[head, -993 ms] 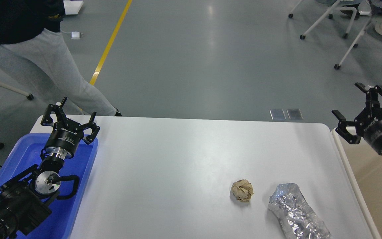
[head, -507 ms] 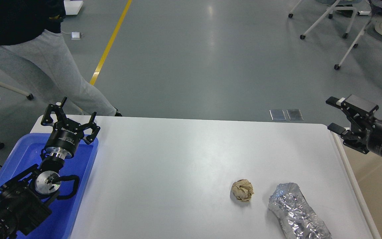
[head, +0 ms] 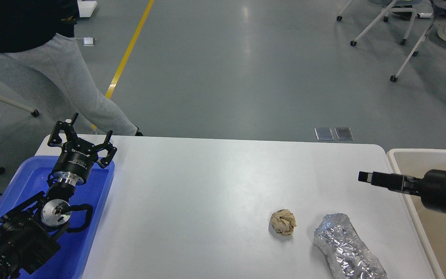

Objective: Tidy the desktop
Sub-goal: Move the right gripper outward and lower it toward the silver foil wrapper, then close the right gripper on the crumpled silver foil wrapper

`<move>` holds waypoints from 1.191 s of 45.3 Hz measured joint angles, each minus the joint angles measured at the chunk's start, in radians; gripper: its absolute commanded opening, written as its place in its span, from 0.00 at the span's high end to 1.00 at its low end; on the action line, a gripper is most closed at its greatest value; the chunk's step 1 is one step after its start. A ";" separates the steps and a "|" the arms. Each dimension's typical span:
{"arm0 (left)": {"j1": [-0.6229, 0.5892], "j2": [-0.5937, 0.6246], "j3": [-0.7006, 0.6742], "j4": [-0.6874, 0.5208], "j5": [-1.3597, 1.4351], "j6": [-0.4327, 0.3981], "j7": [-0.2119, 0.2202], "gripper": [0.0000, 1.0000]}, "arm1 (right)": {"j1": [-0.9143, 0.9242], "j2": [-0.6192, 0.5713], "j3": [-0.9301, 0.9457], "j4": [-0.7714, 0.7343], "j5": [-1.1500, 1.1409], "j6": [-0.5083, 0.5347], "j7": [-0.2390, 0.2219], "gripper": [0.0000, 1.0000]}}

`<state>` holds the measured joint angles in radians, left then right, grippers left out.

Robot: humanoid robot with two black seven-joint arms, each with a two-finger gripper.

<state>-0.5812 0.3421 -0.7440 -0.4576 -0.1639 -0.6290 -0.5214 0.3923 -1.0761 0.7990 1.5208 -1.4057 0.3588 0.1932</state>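
Note:
The white desktop [head: 207, 186] holds a crumpled brown paper ball [head: 283, 222] and a crumpled silver foil bag [head: 347, 252] at its front right. My left gripper [head: 83, 133] is open and empty above the far end of the blue tray [head: 99, 190]. My right gripper [head: 367, 177] reaches in from the right, over the desktop's right edge, above and to the right of the paper ball. It is seen side-on, so its fingers cannot be told apart. It touches nothing.
A beige bin [head: 439, 240] stands against the desktop's right side. A person in grey trousers [head: 48, 73] stands behind the far left corner. Wheeled chairs [head: 401, 35] stand on the floor at the back right.
My right gripper has come down and to the left, from above the bin to over the desktop's right edge, and has turned side-on. The left arm has not moved.

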 measured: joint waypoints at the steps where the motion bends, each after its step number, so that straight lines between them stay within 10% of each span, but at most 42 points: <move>1: 0.000 0.000 0.000 0.000 0.000 0.000 0.000 0.00 | 0.000 0.001 -0.006 0.001 -0.029 0.000 0.002 0.01; 54: 0.000 0.000 0.000 0.000 0.000 0.000 0.000 0.00 | -0.021 0.173 -0.342 -0.185 -0.507 -0.260 0.071 0.01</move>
<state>-0.5815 0.3421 -0.7440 -0.4575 -0.1635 -0.6289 -0.5216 0.3711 -0.9028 0.4575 1.3361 -1.9122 0.0987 0.2646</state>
